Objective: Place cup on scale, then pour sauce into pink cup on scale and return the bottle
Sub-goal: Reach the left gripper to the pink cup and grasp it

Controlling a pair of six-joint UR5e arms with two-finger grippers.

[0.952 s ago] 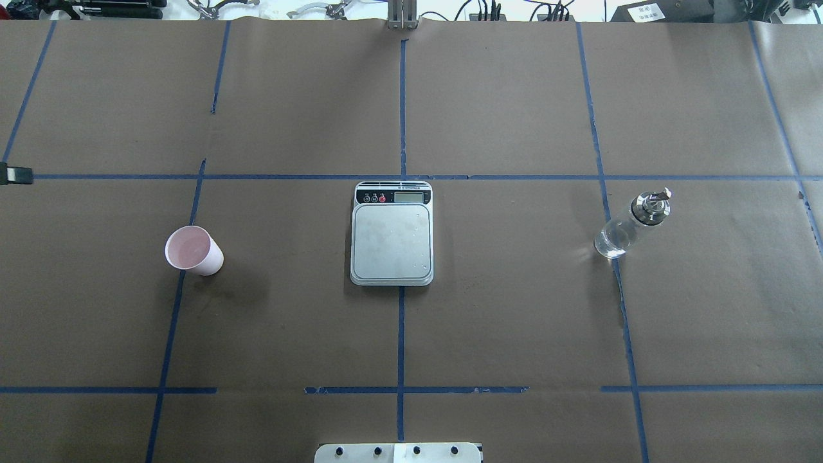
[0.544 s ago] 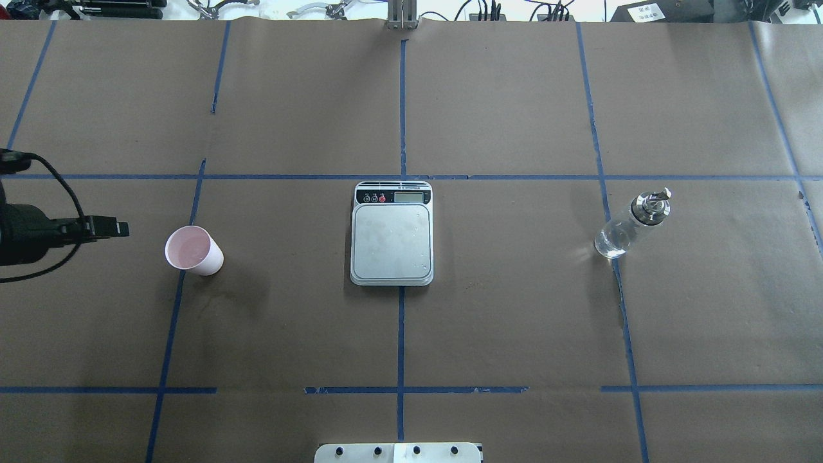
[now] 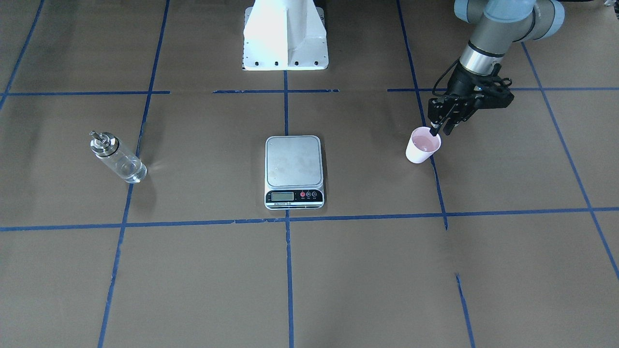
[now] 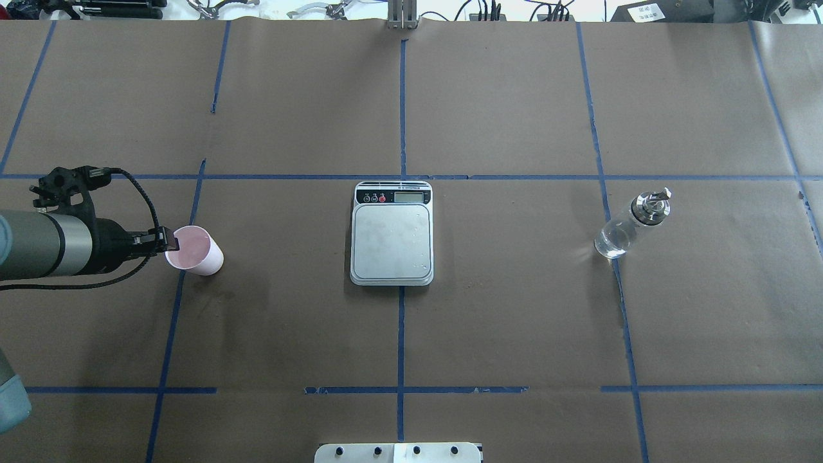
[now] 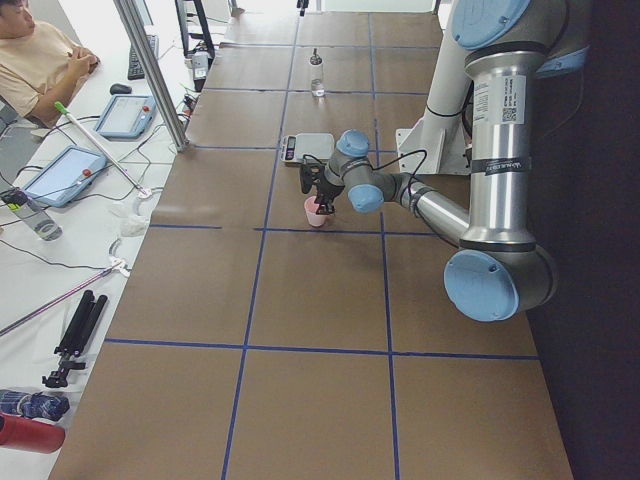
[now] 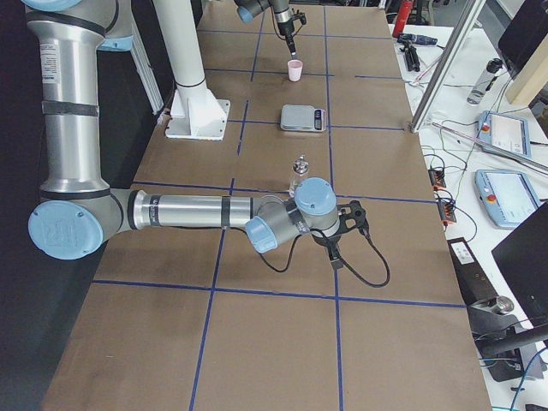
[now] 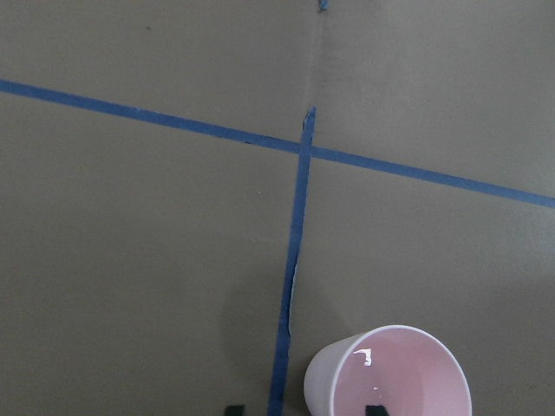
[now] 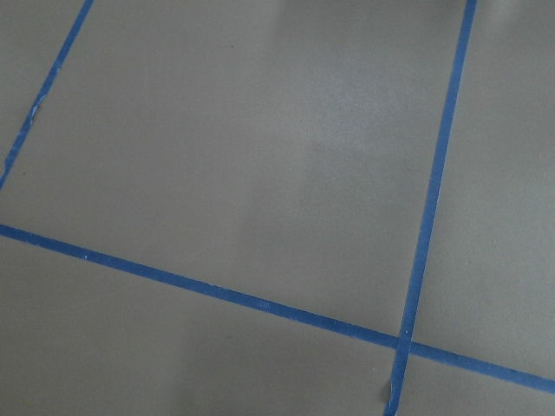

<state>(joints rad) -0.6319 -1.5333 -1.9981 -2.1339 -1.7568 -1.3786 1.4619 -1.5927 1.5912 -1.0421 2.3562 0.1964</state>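
The left gripper (image 4: 172, 241) straddles the rim of the cup (image 4: 196, 252), fingers (image 7: 374, 409) parted, seemingly one inside. I cannot tell whether the right gripper (image 6: 336, 255) is clenched or released.

The desk (image 4: 514, 321) carries one cup (image 4: 193, 249), one scale (image 4: 391, 241) and one bottle (image 4: 627, 228). The scale has one red button (image 3: 302, 194). Two grippers show: the left gripper (image 4: 171, 240) and the right gripper (image 6: 334, 255). One person (image 5: 40, 65) sits beside two tablets, a far tablet (image 5: 125, 115) and a near tablet (image 5: 65, 172).
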